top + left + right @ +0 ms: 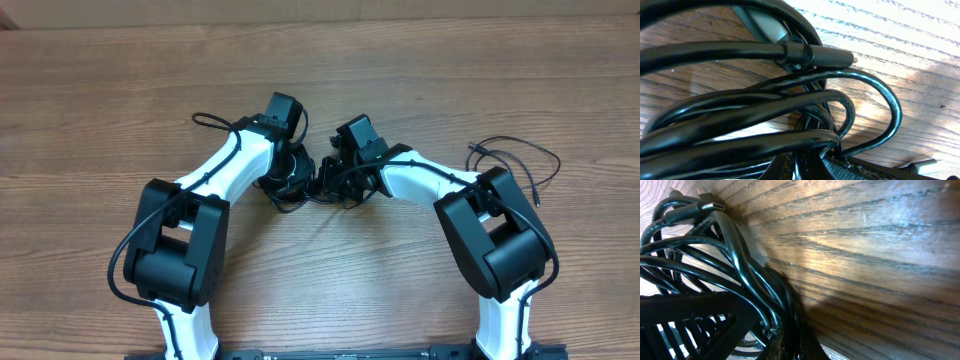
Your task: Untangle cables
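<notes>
Both white arms are reaching in toward the middle of the wooden bench point(420, 60). The left hand point(287, 175) and right hand point(338, 182) are meeting over a dark bundle of cords point(312, 192), which is lying on the bench between them. Off to the right, well apart from the bundle, a loose cord point(515, 152) is curling in thin open loops. Only the overhead view is showing it.

The left wrist view is bringing out what the overhead cannot. The cords are glossy, round and rubbery, bending in tight arcs over the pale grain, and a barrel plug point(827, 55) with a small metal tip is pointing right across them. The left hand is closed. With the cords crowding the lens, I cannot quite tell whether it is pinching any of them.

The right wrist view is showing a flat silvery plug point(709, 203) at the top of the heap. A ribbed black finger point(690, 320) is pressing against several shiny strands. The right hand is clamped shut on cords of the bundle, which are running down between its fingers.
</notes>
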Controlling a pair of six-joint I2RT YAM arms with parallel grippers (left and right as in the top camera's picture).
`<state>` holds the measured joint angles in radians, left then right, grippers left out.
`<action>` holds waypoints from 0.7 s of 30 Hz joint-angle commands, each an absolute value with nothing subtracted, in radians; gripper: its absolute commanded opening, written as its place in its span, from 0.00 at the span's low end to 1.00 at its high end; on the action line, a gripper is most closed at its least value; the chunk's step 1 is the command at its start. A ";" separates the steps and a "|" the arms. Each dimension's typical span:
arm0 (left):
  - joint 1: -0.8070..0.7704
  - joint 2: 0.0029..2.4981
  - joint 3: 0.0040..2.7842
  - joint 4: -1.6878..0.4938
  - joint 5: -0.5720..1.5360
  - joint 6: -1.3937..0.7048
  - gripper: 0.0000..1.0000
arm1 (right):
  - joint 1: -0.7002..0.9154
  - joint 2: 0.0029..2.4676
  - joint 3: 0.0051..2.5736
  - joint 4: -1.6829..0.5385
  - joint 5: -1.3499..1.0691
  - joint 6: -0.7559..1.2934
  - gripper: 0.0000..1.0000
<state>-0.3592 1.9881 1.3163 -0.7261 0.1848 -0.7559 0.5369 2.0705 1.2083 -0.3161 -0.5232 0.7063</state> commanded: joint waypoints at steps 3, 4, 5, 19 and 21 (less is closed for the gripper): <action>-0.347 1.983 1.336 -0.718 0.267 -0.763 0.04 | 0.543 2.089 1.195 -0.331 -0.487 0.698 0.04; -0.344 1.971 1.340 -0.721 0.272 -0.763 0.04 | 0.543 2.089 1.195 -0.331 -0.487 0.698 0.04; -0.338 1.955 1.343 -0.722 0.286 -0.763 0.04 | 0.543 2.089 1.195 -0.331 -0.487 0.698 0.04; -0.241 1.823 1.345 -0.717 0.527 -0.823 0.04 | 0.543 2.089 1.195 -0.326 -0.492 0.671 0.04; -0.226 1.823 1.345 -0.718 0.529 -0.811 0.04 | 0.543 2.089 1.195 -0.326 -0.492 0.672 0.04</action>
<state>-0.2508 1.8420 1.3300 -0.7166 0.4549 -0.8093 0.5385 2.0705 1.2083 -0.3187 -0.5236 0.6910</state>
